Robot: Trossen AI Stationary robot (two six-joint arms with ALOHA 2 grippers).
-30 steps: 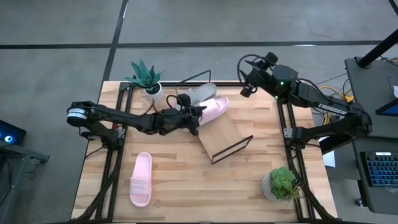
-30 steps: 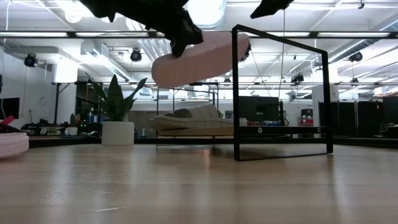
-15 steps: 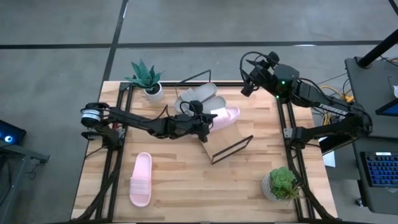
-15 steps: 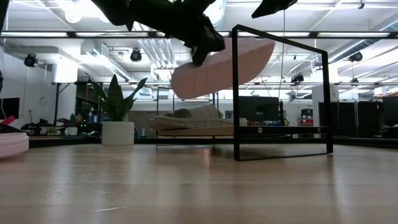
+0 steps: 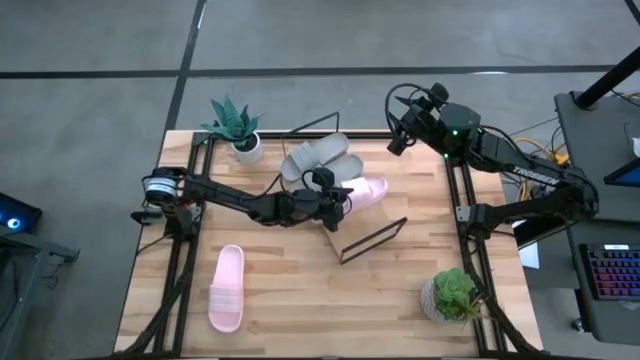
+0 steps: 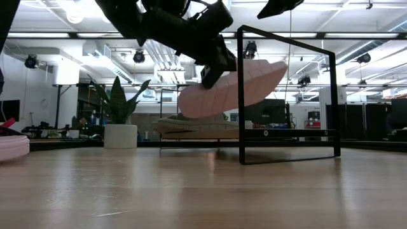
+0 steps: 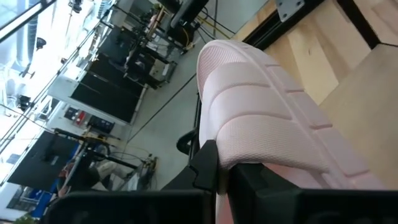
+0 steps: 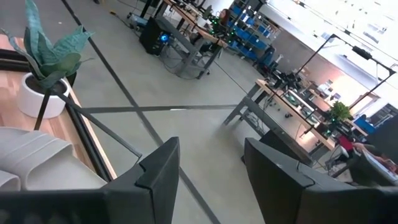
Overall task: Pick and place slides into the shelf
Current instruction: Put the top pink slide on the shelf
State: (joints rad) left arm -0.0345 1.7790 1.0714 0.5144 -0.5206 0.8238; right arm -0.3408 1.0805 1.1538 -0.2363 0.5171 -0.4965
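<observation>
My left gripper (image 5: 336, 198) is shut on a pale pink slide (image 5: 365, 189), held in the air over the shelf (image 5: 362, 222), a slanted wood board on a black wire frame (image 6: 241, 95). Two grey slides (image 5: 315, 156) lie side by side on the board's far end. A second pink slide (image 5: 227, 288) lies flat on the table at the near left. My right gripper (image 5: 398, 140) hangs open, high over the table's far right corner, with nothing between its fingers (image 8: 158, 171). My left gripper pinches the pink slide between its two fingers at the end nearest the arm (image 7: 231, 157); the gripper's own body hides the exact spot. The fingers come about level from the table's left. The slide is lifted clear and tilted, its free end (image 6: 280, 67) higher and its grooved sole (image 6: 222, 98) facing down.
A potted plant (image 5: 235, 125) stands at the far left corner and another (image 5: 455, 295) at the near right. The shelf's wire frame rises at its near right end (image 5: 375, 240). Bare tabletop (image 5: 300, 300) lies between the shelf and the near edge.
My left gripper has gone toward the table's right edge and down, staying shut on the pink slide. The slide has travelled with it from beside the grey slides to over the shelf board, lower than before.
</observation>
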